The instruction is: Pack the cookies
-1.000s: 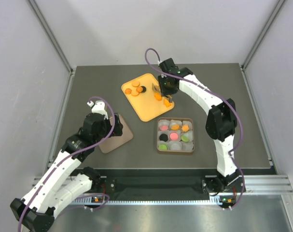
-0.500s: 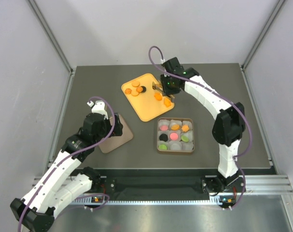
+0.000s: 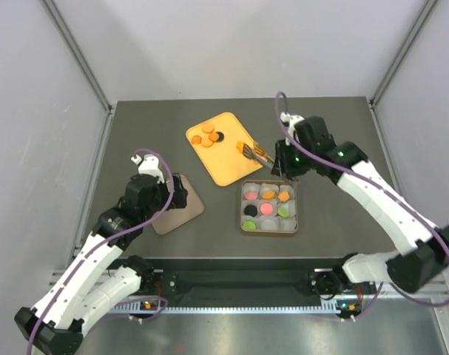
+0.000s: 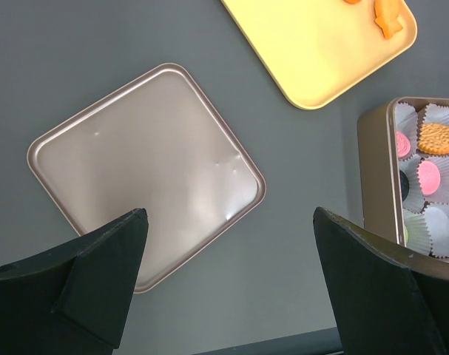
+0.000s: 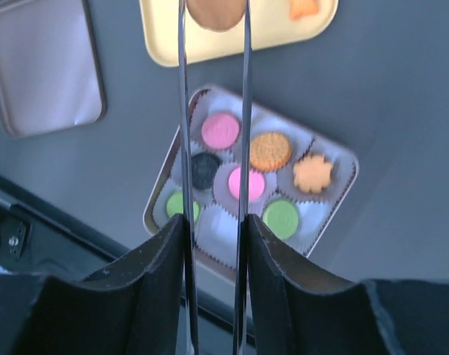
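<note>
Several cookies lie on the yellow tray (image 3: 225,159): orange discs (image 3: 207,135) and a black one (image 3: 218,136). The square tin (image 3: 243,222) holds pink, orange, green and black cookies (image 5: 225,130) in white paper cups. My right gripper (image 3: 285,164) is shut on metal tongs (image 5: 244,111). Their tips pinch a brown-orange cookie (image 5: 215,13) above the tray's near right edge, just behind the tin. Further left, my left gripper (image 4: 230,222) hangs open and empty over the tin lid (image 4: 146,174).
The lid (image 3: 176,203) lies flat on the dark table, left of the tin. An irregular orange cookie (image 4: 390,16) rests near the tray's corner. Grey walls close in the table at the left, right and back.
My right arm has swung from over the tray's right part to the right and nearer, carrying the tongs with the cookie towards the tin. The left arm has not moved.
</note>
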Robot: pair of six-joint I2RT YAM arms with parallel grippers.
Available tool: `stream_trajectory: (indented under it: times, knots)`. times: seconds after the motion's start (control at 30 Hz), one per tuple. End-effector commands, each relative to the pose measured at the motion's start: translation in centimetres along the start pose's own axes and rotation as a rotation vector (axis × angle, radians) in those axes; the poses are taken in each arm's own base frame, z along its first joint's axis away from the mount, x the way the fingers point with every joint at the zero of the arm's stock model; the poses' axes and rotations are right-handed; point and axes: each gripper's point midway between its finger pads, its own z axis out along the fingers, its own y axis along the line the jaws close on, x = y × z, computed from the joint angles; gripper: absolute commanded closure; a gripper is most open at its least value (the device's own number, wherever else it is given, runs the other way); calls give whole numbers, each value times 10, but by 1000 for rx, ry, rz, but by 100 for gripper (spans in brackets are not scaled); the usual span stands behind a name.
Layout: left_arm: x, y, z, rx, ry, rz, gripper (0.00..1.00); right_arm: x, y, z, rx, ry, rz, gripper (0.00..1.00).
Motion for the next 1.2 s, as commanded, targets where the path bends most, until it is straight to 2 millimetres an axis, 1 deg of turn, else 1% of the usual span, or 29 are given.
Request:
stream_trajectory:
  times: [0.0, 0.03, 0.1, 0.17, 0.2, 0.33, 0.5, 0.57, 0.77, 0.9, 1.17]
  knots:
    - [-6, -2, -1, 9, -27, -3, 2, 36, 6, -37, -54, 10, 9, 65]
    - [-6, -2, -1, 9, -27, -2, 2, 47, 4, -42, -54, 28, 12, 65]
    - [-5, -2, -1, 9, -24, -3, 1, 77, -1, -56, -55, 76, 14, 65]
    - [-5, -2, 0, 10, -20, 0, 1, 93, -4, -63, -55, 95, 23, 65]
    - [-4, -2, 0, 9, -19, 0, 1, 106, -5, -70, -61, 118, 27, 64]
    - [-3, -2, 1, 5, -14, 1, 1, 129, -6, -81, -76, 163, 33, 64]
    - [-3, -1, 3, -4, -10, 3, 1, 149, -4, -87, -103, 211, 42, 64]
    - [-3, -1, 3, -4, -10, 3, 1, 156, -6, -86, -101, 231, 42, 64]
    - [-2, 0, 3, -7, -6, 4, 1, 172, -2, -83, -138, 282, 48, 64]
    - [-1, 0, 4, -9, -4, 3, 1, 176, -3, -83, -138, 295, 45, 64]
    - [-2, 0, 4, -9, -4, 3, 2, 177, -5, -83, -130, 296, 41, 62]
